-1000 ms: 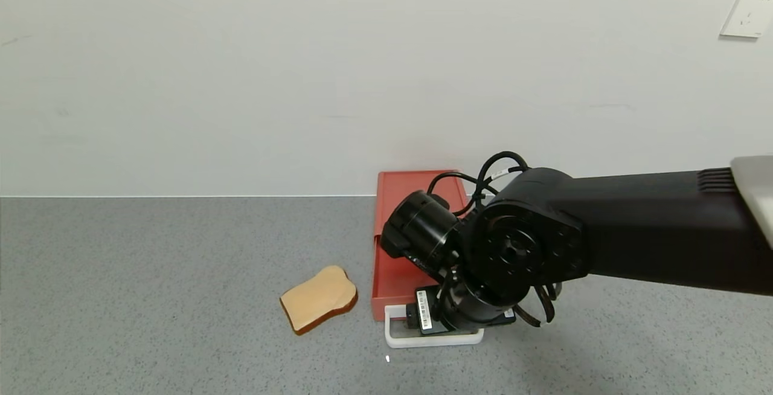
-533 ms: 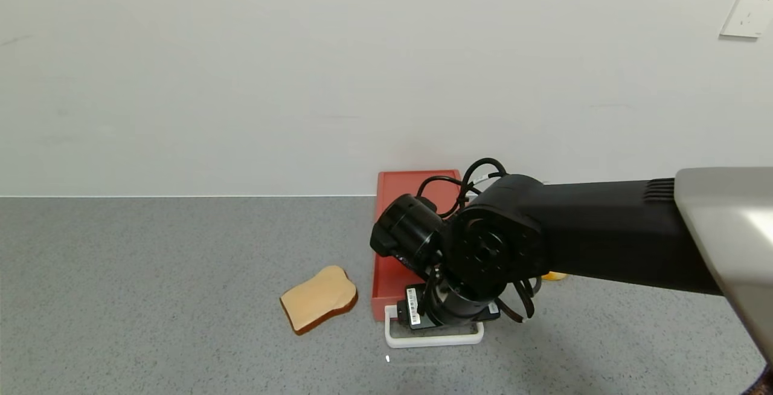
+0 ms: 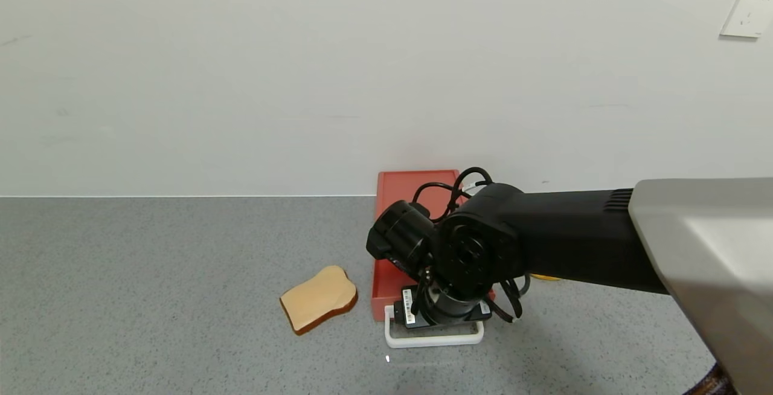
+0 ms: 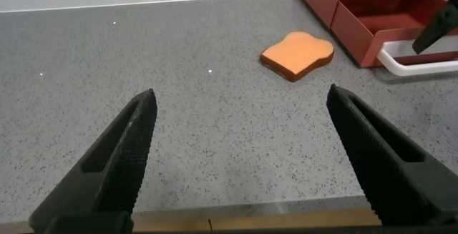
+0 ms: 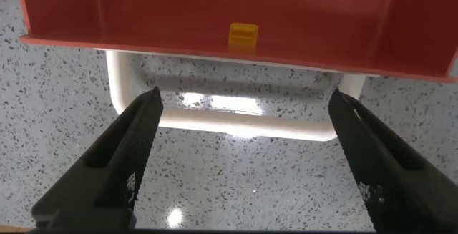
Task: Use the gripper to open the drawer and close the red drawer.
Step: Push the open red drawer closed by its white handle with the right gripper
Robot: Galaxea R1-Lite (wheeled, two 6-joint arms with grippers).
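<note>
The red drawer lies against the wall with its tray slid out toward me. Its white loop handle rests on the grey table. My right gripper hangs just above the handle, mostly hidden under its own wrist. In the right wrist view the right gripper is open and empty, with its fingers spread less wide than the handle below the tray's front wall. My left gripper is open and empty, well above the level of the table top, away from the drawer.
A toast slice lies on the table left of the tray and also shows in the left wrist view. A small yellow piece sits inside the tray. Something yellow peeks from behind the right arm. The wall stands right behind the drawer.
My right arm has moved left and a little toward the drawer, so the gripper sits more squarely over the handle. The drawer, tray and toast have not moved.
</note>
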